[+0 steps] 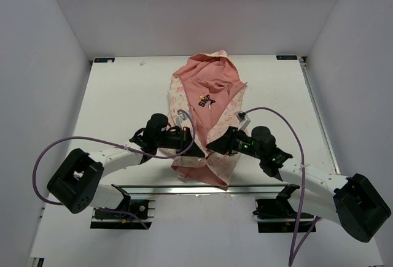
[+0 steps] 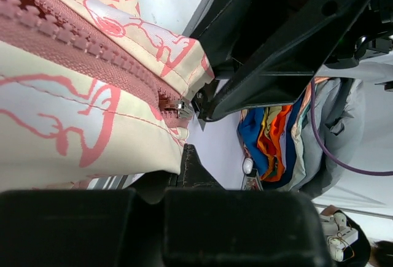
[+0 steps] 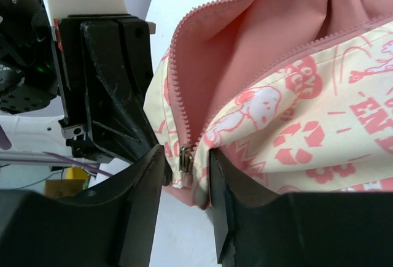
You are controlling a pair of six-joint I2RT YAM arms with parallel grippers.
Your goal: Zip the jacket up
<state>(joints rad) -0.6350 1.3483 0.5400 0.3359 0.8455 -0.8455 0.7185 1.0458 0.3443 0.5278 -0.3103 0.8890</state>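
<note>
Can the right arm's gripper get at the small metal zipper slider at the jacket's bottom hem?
Probably yes: the right gripper already straddles the metal zipper slider on the cream, pink-printed jacket, nothing between. The left gripper crowds close beside it.

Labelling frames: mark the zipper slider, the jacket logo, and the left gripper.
zipper slider [image 3: 184, 158], right wrist view, metal body at the bottom of the teeth
logo [image 1: 205, 102], top view, dark print on pink lining
left gripper [image 1: 198, 150], top view, fingertips at hem
</note>
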